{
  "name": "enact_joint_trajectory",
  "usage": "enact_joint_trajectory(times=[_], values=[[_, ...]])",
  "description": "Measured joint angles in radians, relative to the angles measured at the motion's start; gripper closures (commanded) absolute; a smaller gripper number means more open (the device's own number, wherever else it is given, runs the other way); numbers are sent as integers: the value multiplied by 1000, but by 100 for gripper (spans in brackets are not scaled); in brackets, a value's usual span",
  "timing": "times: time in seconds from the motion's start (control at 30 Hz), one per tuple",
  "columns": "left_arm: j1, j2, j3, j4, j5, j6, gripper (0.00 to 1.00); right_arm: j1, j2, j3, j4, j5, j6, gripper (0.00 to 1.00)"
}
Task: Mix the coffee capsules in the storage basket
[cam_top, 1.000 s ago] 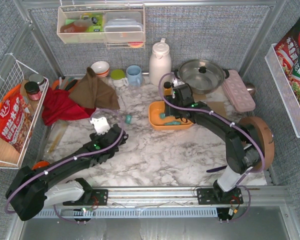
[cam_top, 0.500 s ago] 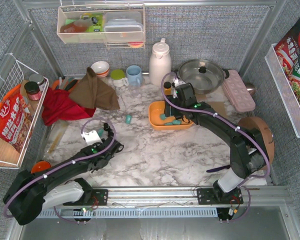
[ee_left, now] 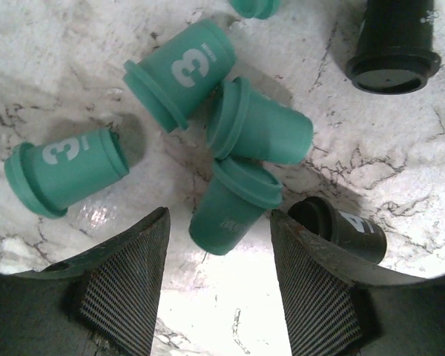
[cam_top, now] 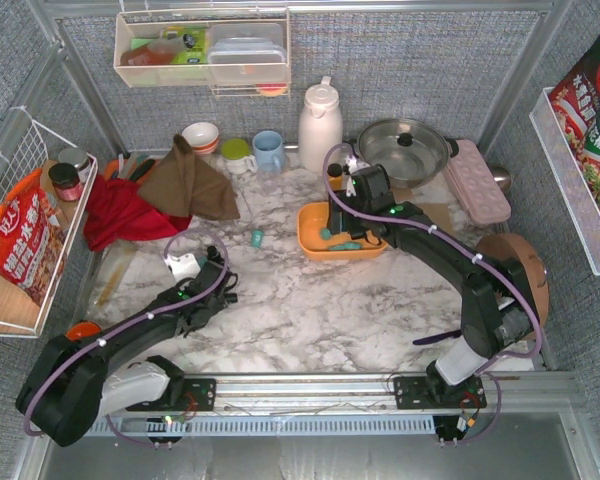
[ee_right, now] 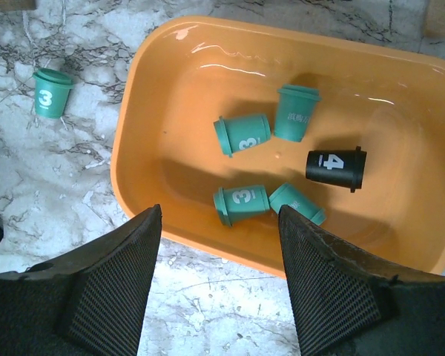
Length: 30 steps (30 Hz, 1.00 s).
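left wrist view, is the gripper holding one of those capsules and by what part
Nothing held yet. The left gripper straddles a teal capsule lying on the marble; bare marble shows between its body and one finger, so the fingers are not clamped.

Marble table (cam_top: pixel 310 300): orange basket (ee_right: pixel 141 133), loose capsules (ee_left: pixel 256 130)

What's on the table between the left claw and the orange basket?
A lone teal coffee capsule lies on the marble table between the left gripper and the storage basket, touching neither; the top view shows it.
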Motion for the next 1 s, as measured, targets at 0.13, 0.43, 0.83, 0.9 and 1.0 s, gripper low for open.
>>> enact_joint_trajectory(times=[0.13, 0.43, 0.83, 0.9, 1.0], values=[[35, 16, -6, 61, 42, 75, 33, 0, 5, 10, -5, -14, 0, 32], [73, 40, -7, 140, 91, 162, 45, 0, 14, 14, -14, -34, 0, 32], [74, 39, 49, 62, 165, 174, 50, 0, 24, 26, -18, -44, 0, 32], [73, 32, 51, 50, 169, 178, 50, 0, 24, 26, -18, -45, 0, 32], [73, 29, 57, 45, 174, 193, 43, 0, 24, 26, -18, -49, 0, 32]])
